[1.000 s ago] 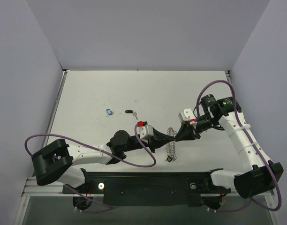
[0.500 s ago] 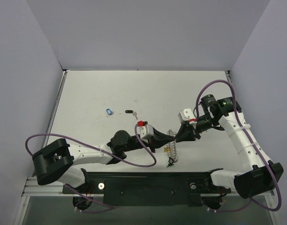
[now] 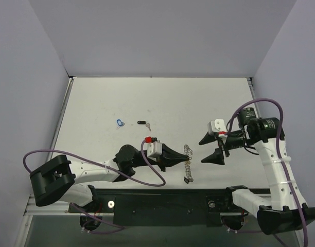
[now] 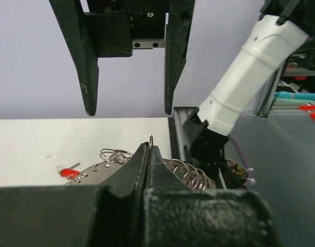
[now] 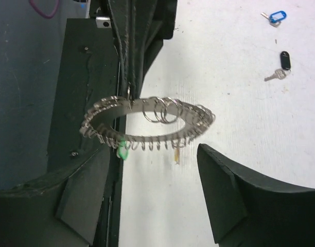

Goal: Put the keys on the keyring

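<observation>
While my L gripper (image 3: 182, 156) pinches keyring (image 5: 147, 138), R gripper (image 3: 205, 151) hangs open beside it. Well apart lie blue key (image 3: 120, 122), black key (image 3: 141, 123).

White table (image 3: 147, 98) — grey walls (image 3: 162, 36) behind, black baseplate (image 3: 162, 203) in front.

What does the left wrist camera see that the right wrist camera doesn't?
Only the left wrist view shows the right gripper from the front, jaws apart, and a red tag beside the keyring. Only the right wrist view shows a blue key and a black key on the table, plus a green tag hanging under the ring. Both show the keyring pinched in the shut left gripper.
</observation>
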Available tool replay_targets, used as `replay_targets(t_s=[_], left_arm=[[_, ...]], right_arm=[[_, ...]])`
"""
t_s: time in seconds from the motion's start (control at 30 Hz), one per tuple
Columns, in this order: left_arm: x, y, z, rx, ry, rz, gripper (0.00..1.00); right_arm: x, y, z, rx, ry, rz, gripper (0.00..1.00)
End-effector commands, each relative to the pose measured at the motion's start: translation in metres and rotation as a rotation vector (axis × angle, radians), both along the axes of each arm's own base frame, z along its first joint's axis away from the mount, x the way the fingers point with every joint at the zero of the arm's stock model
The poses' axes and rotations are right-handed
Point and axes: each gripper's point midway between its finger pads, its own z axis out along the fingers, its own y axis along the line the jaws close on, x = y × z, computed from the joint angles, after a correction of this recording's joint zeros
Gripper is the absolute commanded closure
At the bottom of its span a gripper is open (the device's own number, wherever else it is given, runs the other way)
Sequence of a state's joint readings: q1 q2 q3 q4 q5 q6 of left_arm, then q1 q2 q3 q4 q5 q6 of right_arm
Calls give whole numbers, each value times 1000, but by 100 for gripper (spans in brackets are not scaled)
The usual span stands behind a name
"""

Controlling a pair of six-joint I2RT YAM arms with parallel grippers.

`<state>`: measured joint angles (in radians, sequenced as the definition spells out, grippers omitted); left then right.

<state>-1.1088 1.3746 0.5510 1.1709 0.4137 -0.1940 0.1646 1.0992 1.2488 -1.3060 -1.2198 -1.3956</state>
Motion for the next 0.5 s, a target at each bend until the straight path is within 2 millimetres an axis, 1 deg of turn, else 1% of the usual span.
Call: replay_targets(t_s=[0.0, 0.03, 0.1, 0.17, 0.2, 0.23, 0.37, 0.47], left_arm=[[-41, 23, 44, -118, -164, -179, 100], [-44, 26, 46, -106, -169, -195, 100], [-45, 28, 47, -85, -180, -192, 100], [-46, 31, 52, -79, -201, -181, 100], [-46, 33, 57, -88, -218, -174, 100], [-46, 33, 56, -77, -220, -173, 100], [-47, 34, 64, -87, -228, -177, 100], [-47, 32, 68, -104, -214, -182, 100]], right_arm=[[-35, -8, 14, 25, 122, -103, 33], [-37, -8, 15, 29, 116, -108, 31], [-40, -8, 14, 37, 129, -115, 29], [-42, -5, 15, 63, 156, -111, 27], [-44, -2, 17, 91, 180, -110, 26], [-45, -1, 18, 100, 198, -109, 25], [-46, 3, 20, 124, 214, -87, 26], [-48, 1, 17, 95, 168, -56, 26]])
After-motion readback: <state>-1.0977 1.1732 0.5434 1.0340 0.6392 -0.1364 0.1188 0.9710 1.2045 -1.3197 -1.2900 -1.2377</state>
